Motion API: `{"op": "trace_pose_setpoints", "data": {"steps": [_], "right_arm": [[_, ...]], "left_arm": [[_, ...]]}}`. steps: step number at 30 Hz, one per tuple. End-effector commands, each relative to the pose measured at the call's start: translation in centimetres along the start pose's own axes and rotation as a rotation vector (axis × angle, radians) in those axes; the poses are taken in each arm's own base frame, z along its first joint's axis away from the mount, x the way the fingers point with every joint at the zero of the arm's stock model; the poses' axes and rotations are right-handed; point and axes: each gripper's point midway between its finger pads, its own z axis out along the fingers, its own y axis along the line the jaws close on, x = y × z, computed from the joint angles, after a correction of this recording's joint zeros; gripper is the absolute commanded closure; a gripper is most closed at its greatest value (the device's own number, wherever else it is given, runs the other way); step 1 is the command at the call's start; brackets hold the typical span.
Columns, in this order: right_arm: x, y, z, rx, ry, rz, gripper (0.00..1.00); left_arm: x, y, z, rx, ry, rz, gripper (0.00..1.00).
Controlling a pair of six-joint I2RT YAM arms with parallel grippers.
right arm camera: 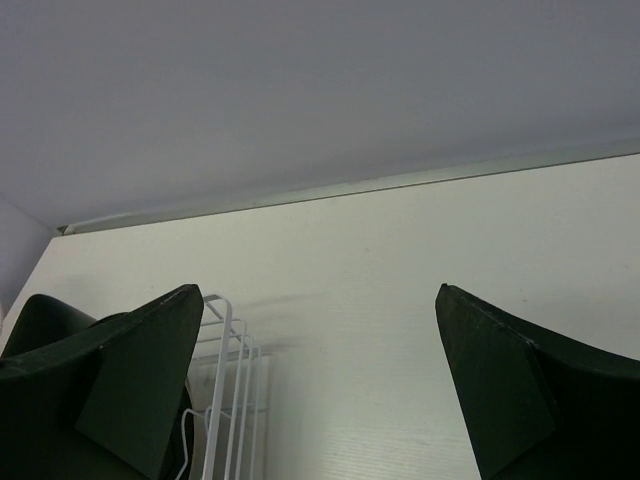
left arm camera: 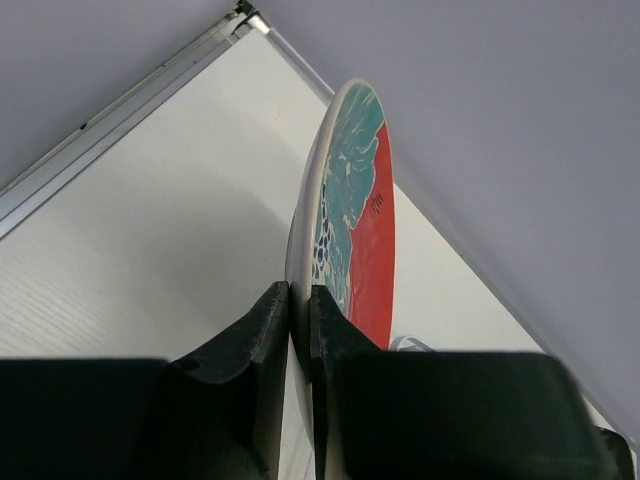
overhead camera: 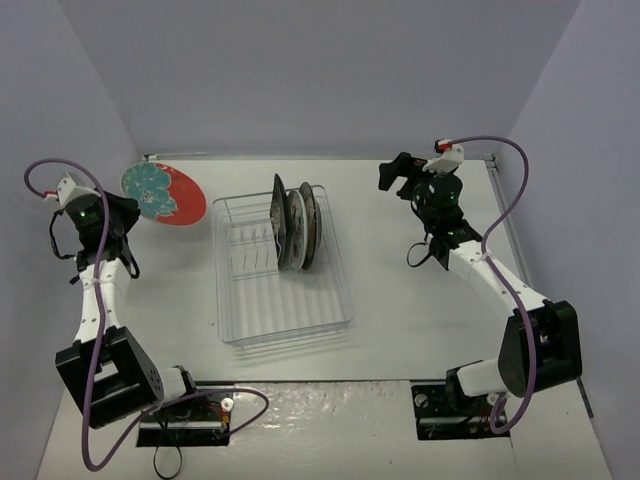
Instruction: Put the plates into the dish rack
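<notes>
White table point(overhead camera: 400, 330) carried the dish rack point(overhead camera: 285, 310) near its centre, long side running near-to-far. Three plates stood on edge in the rack's far right part, packed side by side: dark plate point(overhead camera: 278, 215) on the left, pale plate point(overhead camera: 296, 238) in the middle, striped-rim plate point(overhead camera: 311, 225) on the right. The red plate with teal flowers point(left arm camera: 365, 250) was outside the rack, off to its left by the far left corner, with its rim pinched in the left gripper point(left arm camera: 300, 300). Right gripper point(right arm camera: 320, 330) was spread wide with nothing in it, beyond the rack's far right, apart from it.
</notes>
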Motion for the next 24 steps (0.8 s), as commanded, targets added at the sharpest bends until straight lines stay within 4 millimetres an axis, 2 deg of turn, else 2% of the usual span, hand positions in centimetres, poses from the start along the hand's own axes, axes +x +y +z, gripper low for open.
{"op": "trace_pose_setpoints", "data": {"steps": [1,7,11,13,15,18,21,24], "right_arm": [[-4.1,3.2,0.6,-0.14,-0.094,-0.019,0.0],[-3.4,3.7,1.3,-0.167,-0.052,-0.023,0.0],[-3.3,5.6,1.7,-0.257,-0.025,-0.034,0.0],[-4.1,8.1,1.7,-0.38,-0.017,-0.04,0.0],[-3.5,9.0,2.0,-0.425,0.004,-0.033,0.0],[-3.1,14.5,1.6,-0.693,0.059,-0.004,0.0],[-2.3,18.0,1.2,-0.854,0.108,0.017,0.0],[-0.5,22.4,0.9,-0.992,0.176,0.02,0.0]], "left_arm": [[-9.6,-11.3,-4.5,0.364,-0.237,0.049,1.0],[-10.5,-14.7,-6.4,0.517,-0.233,0.041,1.0],[-10.8,-16.3,-7.6,0.586,-0.228,0.034,1.0],[-10.8,-16.8,-8.0,0.61,-0.221,0.031,1.0],[-10.7,-17.1,-8.3,0.623,-0.22,0.03,1.0],[-9.7,-18.4,-9.2,0.692,-0.185,0.011,1.0],[-8.8,-19.6,-9.8,0.735,-0.149,-0.011,1.0],[-8.2,-20.5,-10.5,0.762,-0.13,-0.026,1.0]]}}
